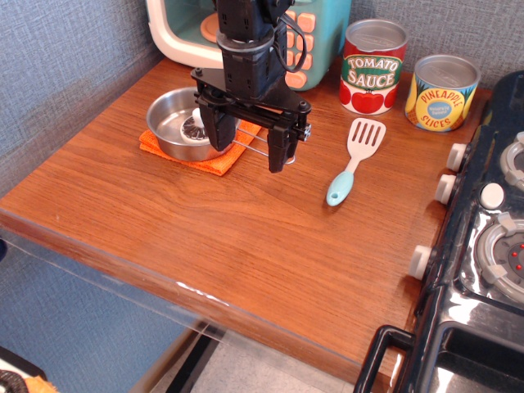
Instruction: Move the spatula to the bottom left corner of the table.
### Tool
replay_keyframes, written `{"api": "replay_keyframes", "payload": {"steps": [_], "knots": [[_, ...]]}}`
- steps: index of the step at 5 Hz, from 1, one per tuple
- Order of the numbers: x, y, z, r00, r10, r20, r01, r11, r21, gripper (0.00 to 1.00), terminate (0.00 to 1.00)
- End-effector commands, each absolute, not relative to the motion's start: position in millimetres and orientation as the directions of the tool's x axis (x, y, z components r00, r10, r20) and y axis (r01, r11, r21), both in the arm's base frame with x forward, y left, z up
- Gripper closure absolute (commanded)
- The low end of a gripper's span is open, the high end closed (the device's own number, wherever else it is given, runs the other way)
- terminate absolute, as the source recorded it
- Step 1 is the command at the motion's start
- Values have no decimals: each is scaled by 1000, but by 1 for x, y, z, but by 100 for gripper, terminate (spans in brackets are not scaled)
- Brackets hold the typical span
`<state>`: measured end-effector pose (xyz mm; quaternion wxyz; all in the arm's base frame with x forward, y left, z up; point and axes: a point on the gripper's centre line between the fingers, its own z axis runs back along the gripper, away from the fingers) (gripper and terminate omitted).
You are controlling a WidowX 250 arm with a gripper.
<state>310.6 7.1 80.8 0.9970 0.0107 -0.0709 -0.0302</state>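
Observation:
The spatula [354, 160] lies flat on the reddish-brown wooden table [205, 237], right of centre. Its white slotted head points to the back and its light blue handle points to the front. My gripper [248, 141] hangs to the left of the spatula, over the wire handle of a steel pan. Its two black fingers are spread apart and hold nothing. The gripper is a hand's width away from the spatula and does not touch it.
A steel pan [178, 123] sits on an orange cloth [192, 155] at the back left. A tomato sauce can [372, 67] and a pineapple slices can [442, 92] stand at the back right. A black toy stove [483, 246] borders the right side. A toy microwave [319, 41] stands behind the arm.

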Motion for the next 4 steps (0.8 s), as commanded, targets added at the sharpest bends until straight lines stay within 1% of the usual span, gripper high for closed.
{"api": "replay_keyframes", "payload": {"steps": [1,3,4], "knots": [[311,7,81,988,-62,141,59,998,26,0,0],[323,-28,67,985,-105,133,102,994,32,0,0],[338,-44,58,985,-107,135,101,993,55,0,0]]}}
